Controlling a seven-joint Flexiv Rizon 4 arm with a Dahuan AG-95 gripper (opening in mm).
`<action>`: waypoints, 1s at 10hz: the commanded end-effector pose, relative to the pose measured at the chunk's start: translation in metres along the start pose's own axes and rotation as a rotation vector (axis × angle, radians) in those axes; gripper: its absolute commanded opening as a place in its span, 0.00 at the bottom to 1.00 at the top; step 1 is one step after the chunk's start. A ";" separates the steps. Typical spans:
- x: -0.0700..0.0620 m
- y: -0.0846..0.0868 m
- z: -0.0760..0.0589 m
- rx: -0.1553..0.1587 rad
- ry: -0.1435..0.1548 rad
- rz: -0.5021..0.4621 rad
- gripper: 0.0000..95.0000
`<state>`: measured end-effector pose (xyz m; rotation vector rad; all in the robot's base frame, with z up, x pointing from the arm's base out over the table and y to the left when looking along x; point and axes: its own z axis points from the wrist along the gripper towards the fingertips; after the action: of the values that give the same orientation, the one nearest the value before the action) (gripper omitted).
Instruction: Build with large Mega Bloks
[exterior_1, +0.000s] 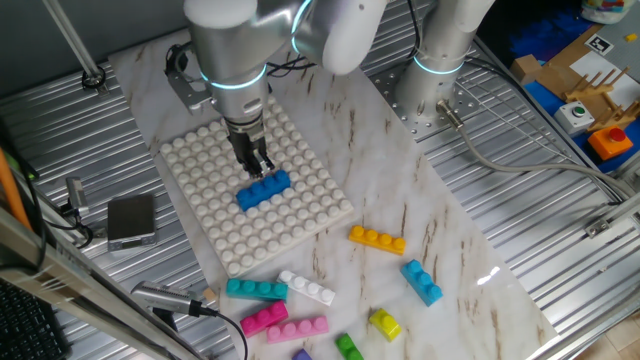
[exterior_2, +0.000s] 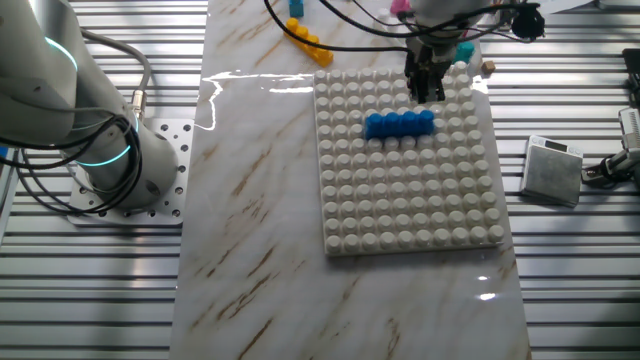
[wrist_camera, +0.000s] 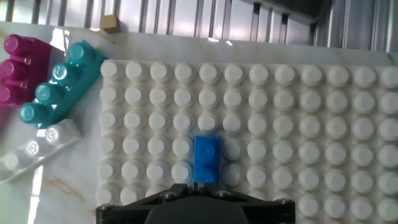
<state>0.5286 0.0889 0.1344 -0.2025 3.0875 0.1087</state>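
Note:
A blue Mega Blok (exterior_1: 263, 188) sits pressed onto the white studded baseplate (exterior_1: 205, 150), near its middle. It also shows in the other fixed view (exterior_2: 400, 124) and in the hand view (wrist_camera: 207, 159). My gripper (exterior_1: 257, 165) hangs straight over one end of the blue brick, jaws together with nothing between them; in the other fixed view my gripper (exterior_2: 428, 92) is just above that end. Whether the tips touch the brick I cannot tell. Loose bricks lie off the plate: teal (exterior_1: 256, 289), white (exterior_1: 307, 288), pink (exterior_1: 296, 329), magenta (exterior_1: 264, 319), orange (exterior_1: 377, 239), light blue (exterior_1: 422, 281).
A yellow brick (exterior_1: 385, 323) and a green one (exterior_1: 348, 347) lie at the table's front edge. A small grey box (exterior_1: 131, 219) sits left of the plate on the ribbed metal. The arm's base (exterior_1: 437, 75) stands at the back right.

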 end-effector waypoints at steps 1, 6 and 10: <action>-0.003 0.002 -0.001 -0.003 0.007 -0.005 0.00; -0.004 0.003 0.000 -0.014 0.016 -0.012 0.00; -0.004 0.003 0.000 -0.019 0.025 -0.023 0.00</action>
<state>0.5343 0.0931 0.1336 -0.2401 3.1118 0.1374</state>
